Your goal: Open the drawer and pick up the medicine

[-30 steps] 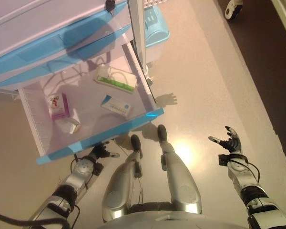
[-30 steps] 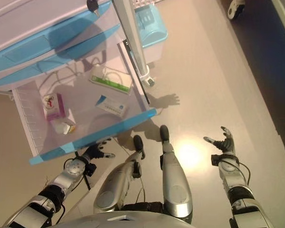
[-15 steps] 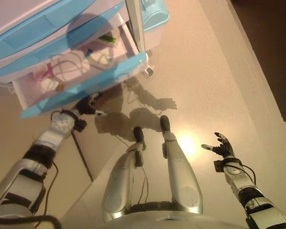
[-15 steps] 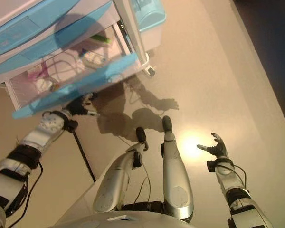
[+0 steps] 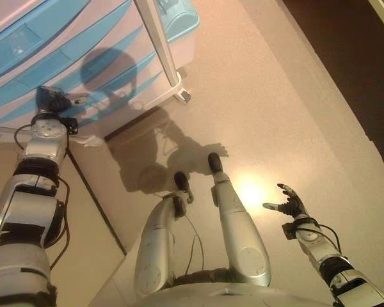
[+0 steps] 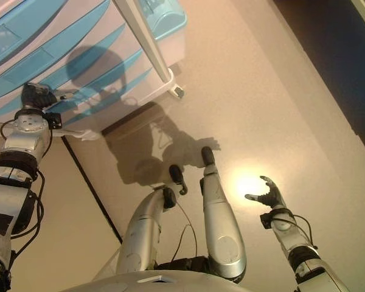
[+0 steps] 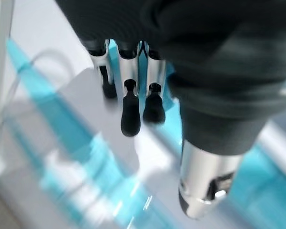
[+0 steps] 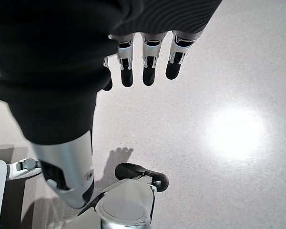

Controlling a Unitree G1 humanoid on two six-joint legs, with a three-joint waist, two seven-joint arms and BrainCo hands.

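The white cabinet with blue drawer fronts [image 5: 83, 38] stands at the upper left, and all its drawers are shut. No medicine shows in any view; the boxes are hidden inside. My left hand [image 5: 51, 101] is raised against a blue drawer front. In the left wrist view its fingers [image 7: 130, 112] are straight and hold nothing, with the blue and white front just past them. My right hand [image 5: 289, 206] hangs open and empty over the floor at the lower right, and its fingers [image 8: 148, 67] are spread.
A light blue bin [image 5: 179, 16] stands behind the cabinet's white post [image 5: 157, 41]. A castor [image 5: 182, 96] sits at the post's foot. A dark floor strip [image 5: 345, 70] runs along the right. A thin dark line [image 5: 96, 198] crosses the floor at the left.
The open drawer with the medicine boxes has slid shut, with my left hand following its front inward and upward. My right hand stayed open and sank a little. The camera shifted.
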